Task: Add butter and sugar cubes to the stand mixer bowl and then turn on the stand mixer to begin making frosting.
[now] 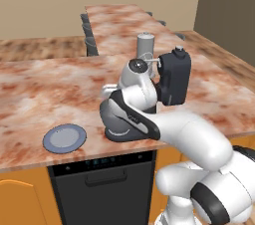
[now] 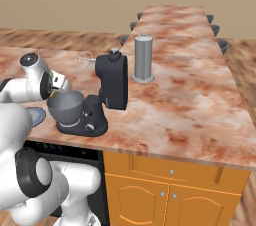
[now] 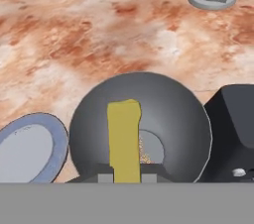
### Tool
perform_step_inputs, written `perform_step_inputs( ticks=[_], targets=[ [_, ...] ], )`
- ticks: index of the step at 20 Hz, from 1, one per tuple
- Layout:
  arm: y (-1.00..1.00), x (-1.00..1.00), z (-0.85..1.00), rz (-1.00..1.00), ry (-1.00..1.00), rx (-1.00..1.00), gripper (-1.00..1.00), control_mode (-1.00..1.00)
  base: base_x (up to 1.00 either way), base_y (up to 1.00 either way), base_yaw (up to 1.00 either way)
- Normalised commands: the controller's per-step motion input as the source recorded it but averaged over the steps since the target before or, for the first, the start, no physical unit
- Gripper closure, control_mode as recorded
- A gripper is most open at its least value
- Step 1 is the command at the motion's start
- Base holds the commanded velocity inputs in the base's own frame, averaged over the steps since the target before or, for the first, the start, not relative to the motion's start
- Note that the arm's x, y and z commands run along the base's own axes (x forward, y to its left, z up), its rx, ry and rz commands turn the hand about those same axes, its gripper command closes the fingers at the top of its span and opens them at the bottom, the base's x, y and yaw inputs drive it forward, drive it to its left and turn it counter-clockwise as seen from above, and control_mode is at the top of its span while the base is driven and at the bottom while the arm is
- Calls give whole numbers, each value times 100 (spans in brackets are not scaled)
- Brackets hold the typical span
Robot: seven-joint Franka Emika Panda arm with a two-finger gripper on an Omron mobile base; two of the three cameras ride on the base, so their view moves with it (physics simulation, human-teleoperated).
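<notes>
1. Gripper (image 3: pixel 126 177) is clamped on the butter (image 3: pixel 123 139), one yellow stick held directly above the stand mixer bowl (image 3: pixel 173 119).
2. Sugar cubes (image 3: pixel 144 154): one small clump on the bowl's bottom, just beside the stick.
3. Bowl sits on the stand mixer (image 2: pixel 107 95) base, near the worktop (image 2: pixel 190 100) front edge.
4. No readable writing or labels.
5. One blue-grey plate (image 1: pixel 63 138) beside the bowl, one grey cylinder (image 2: pixel 143 58) farther back.
</notes>
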Motion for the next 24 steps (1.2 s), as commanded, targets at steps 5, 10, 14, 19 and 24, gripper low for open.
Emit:
perform_step_inputs(
  ticks=[5,10,14,19,24],
  targets=[
    [-5,0,-47,0,8,-6,100,-100,0,0,0],
    [-4,6,-51,0,13,-5,100,-100,0,0,0],
    [0,16,-43,0,9,-2,100,-100,0,0,0],
    [0,27,-38,0,3,0,100,-100,0,0,0],
    [0,33,-19,0,0,0,100,-100,0,0,0]
  ],
)
